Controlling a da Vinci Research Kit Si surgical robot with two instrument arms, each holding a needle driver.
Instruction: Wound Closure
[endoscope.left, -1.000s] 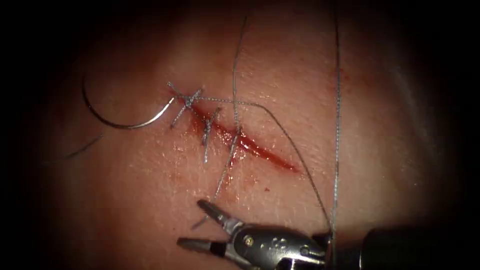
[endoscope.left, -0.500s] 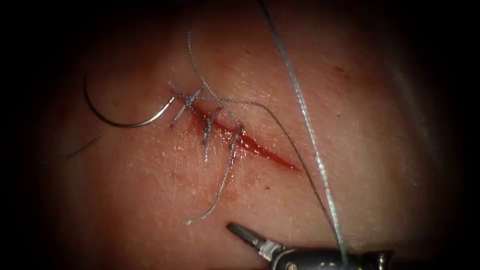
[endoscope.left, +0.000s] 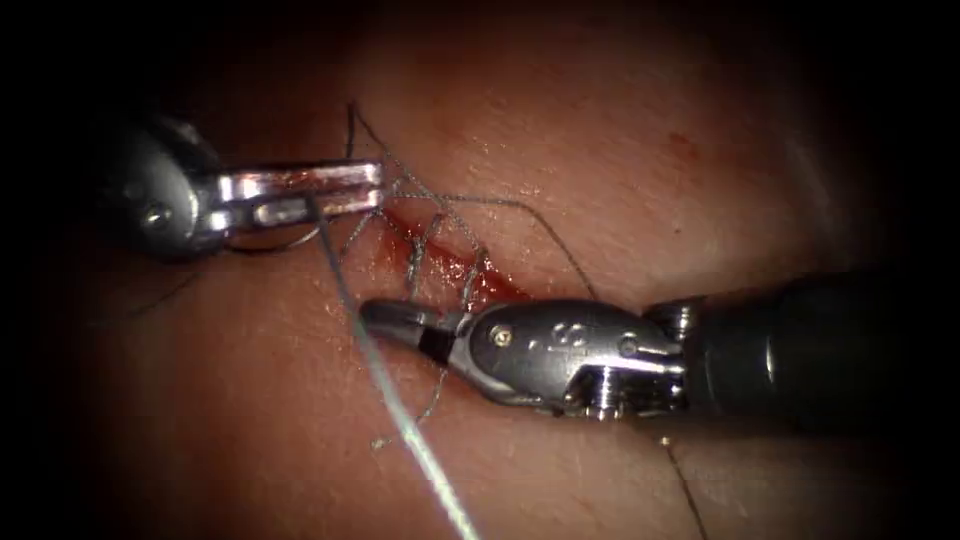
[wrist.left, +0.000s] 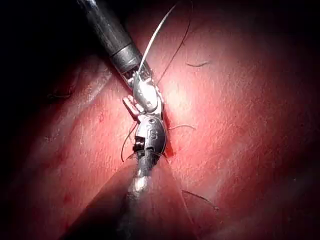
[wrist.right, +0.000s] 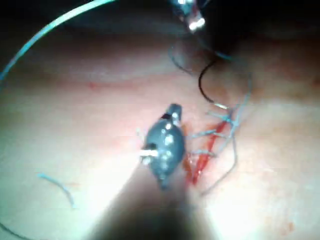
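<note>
The cut (endoscope.left: 448, 262) runs slantwise across the tissue (endoscope.left: 620, 150), with stitches (endoscope.left: 415, 255) crossing it. My left tool (endoscope.left: 345, 190) reaches in from the left, its tips at the cut's upper end. It is shut on the long thread (endoscope.left: 385, 385), which runs down to the bottom edge. My right tool (endoscope.left: 400, 322) lies just below the cut with its jaws shut. The short thread tail (endoscope.left: 437, 390) passes under the base of those jaws; it is not gripped. The curved needle (endoscope.left: 272, 246) lies free on the tissue left of the cut, mostly behind the left tool. It is a dark arc (wrist.right: 202, 87) in the right wrist view.
Red fluid (endoscope.left: 495, 290) fills the open lower part of the cut. A thin strand (endoscope.left: 545, 235) arcs from the top stitch to the right and goes behind the right tool's shaft (endoscope.left: 800, 345). A loose cut end (wrist.right: 57, 185) lies apart on the tissue.
The left tool has come in from the left with the long thread, which now hangs downward. The right tool rose from the bottom edge to the cut and shut its jaws.
</note>
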